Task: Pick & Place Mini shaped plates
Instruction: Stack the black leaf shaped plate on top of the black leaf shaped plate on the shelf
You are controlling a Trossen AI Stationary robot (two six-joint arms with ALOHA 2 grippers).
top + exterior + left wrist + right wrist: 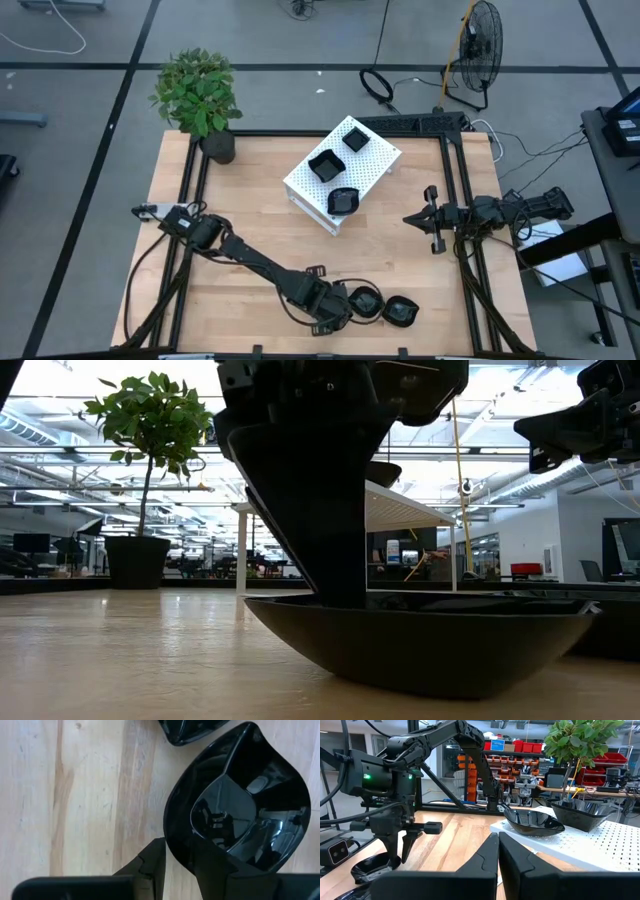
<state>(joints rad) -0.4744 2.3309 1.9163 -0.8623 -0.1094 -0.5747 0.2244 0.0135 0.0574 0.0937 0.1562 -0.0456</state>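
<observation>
Five mini shaped plates: three on the white perforated box [385, 168]; two at the worktop's [260, 215] near edge. Left gripper [347, 309] straddles one plate's [365, 301] rim; right gripper [415, 218], fingers together, idles at the right edge.

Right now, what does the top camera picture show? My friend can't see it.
The left gripper has its part-open fingers around the rim of a black dish near the table's front edge, another dish beside it. Three more sit on a white box.
</observation>
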